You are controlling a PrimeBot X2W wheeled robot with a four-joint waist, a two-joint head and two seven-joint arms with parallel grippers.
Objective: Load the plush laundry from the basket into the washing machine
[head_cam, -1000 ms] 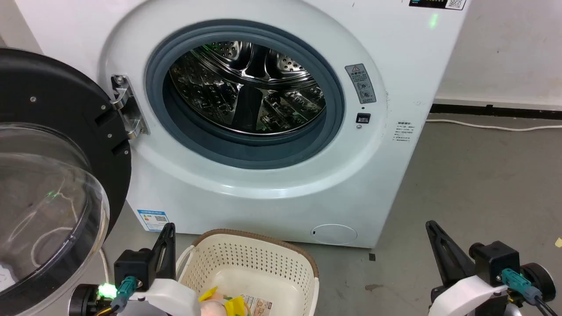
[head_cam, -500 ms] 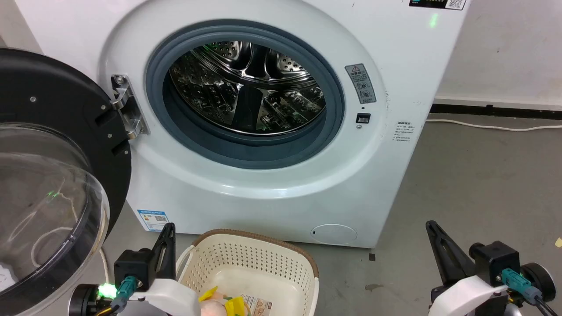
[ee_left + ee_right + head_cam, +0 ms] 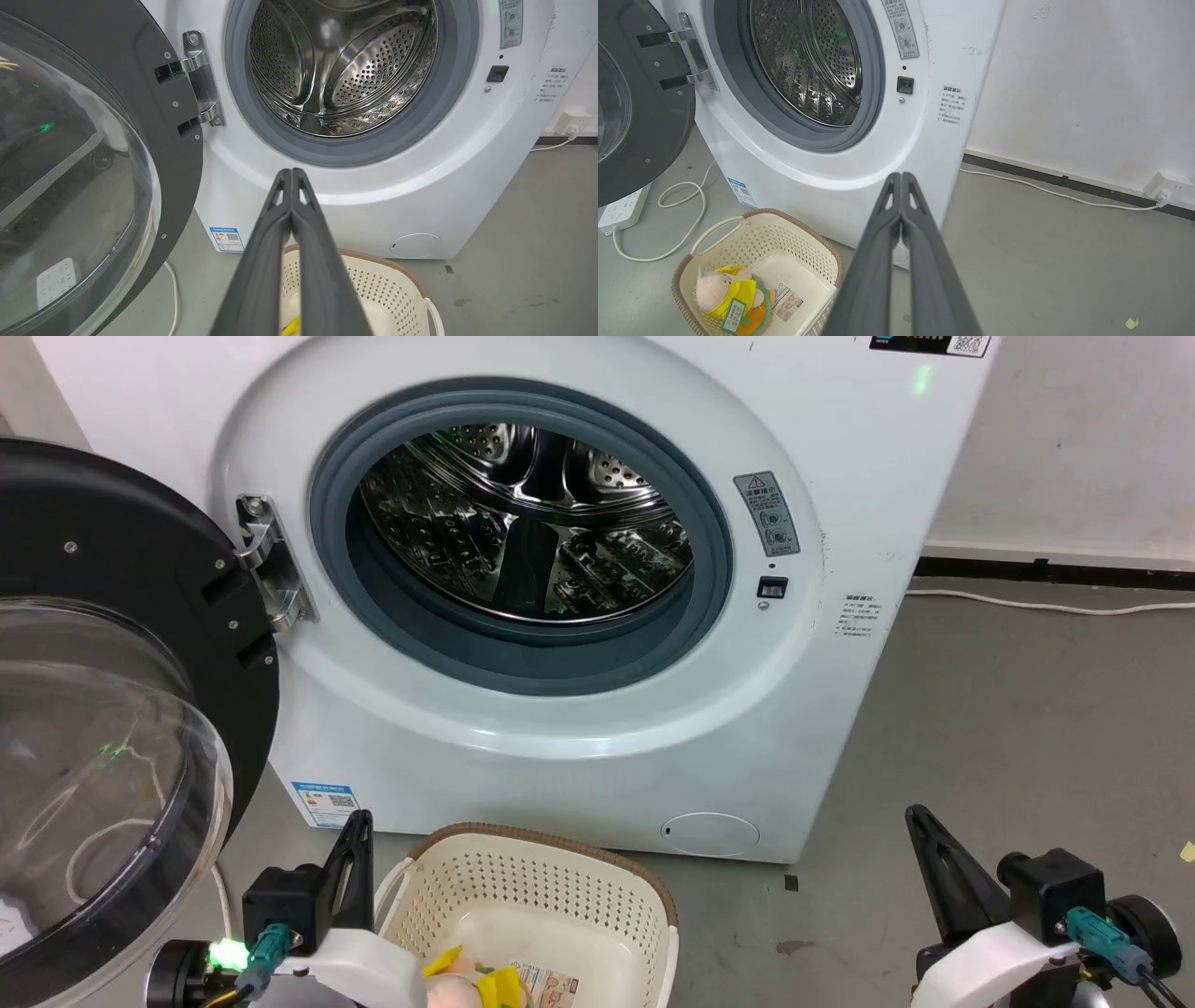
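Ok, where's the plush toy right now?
In the right wrist view the plush toy lies inside the basket, at that view's lower left, beside the paper label, on the floor before the open washing machine.

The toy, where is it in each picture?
Head view: toy at the bottom edge, left of middle, inside the basket.
Left wrist view: a yellow sliver of it at the bottom edge, peeking past the left gripper.
Right wrist view: lower left, lying in the basket.
Shared landmark: the basket in front of the washer.
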